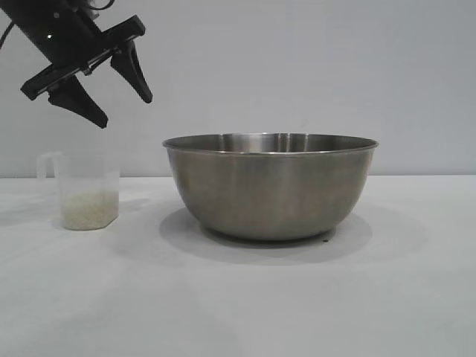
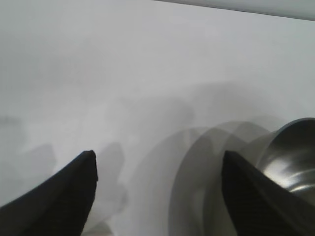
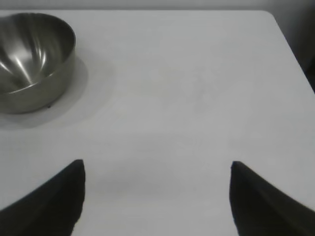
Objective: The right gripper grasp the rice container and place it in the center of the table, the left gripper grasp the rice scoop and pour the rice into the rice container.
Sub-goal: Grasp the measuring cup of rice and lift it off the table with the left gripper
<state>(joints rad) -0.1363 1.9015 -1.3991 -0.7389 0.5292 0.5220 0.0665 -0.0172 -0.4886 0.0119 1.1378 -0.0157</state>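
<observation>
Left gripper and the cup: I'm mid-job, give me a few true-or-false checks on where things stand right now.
1. The left gripper hangs above the cup, jaws open and empty. True.
2. The cup lies tipped on its side. False: it stands upright on the table, rice in its bottom.
3. The bowl sits to the right of the cup in the exterior view, apart from it. True.
4. The right gripper is clamped on the bowl's rim. False: its jaws are open over bare table, away from the bowl.
5. Rice is already in the bowl. False: the wrist views show bare steel inside.
</observation>
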